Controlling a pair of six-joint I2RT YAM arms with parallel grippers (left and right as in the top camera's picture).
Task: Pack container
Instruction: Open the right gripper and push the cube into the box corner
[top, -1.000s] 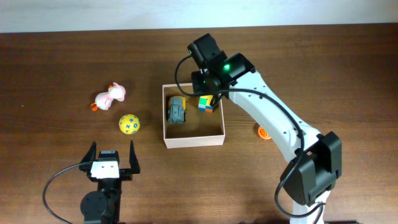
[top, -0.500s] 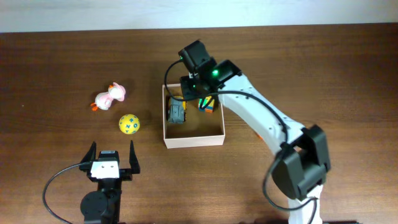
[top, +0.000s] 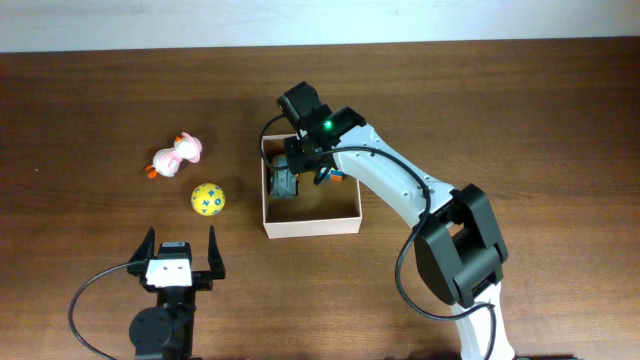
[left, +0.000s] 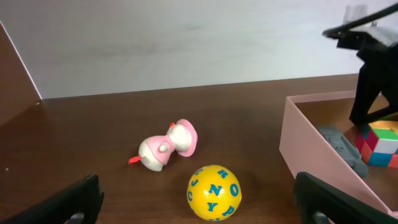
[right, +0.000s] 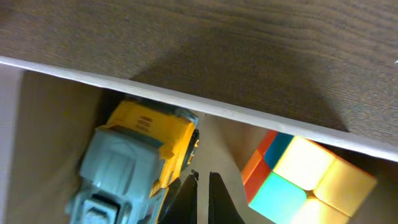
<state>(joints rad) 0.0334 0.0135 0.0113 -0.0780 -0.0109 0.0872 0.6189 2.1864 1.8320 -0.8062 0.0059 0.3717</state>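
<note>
R claw (right: 202, 190) swung left, shut empty over container (top: 312, 228) rear; L claw (top: 181, 240) open.

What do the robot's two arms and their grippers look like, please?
The right arm has white links, black joints, a lit green light near the black right gripper, and a black cable beside it. The left arm is black with a white wrist block; the left gripper has two black fingers and a looping black cable.

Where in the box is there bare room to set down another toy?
The front strip of the container, between its near wall and the truck and cube, is bare. The back is crowded: both toys sit there, with the right gripper shut between them.
</note>
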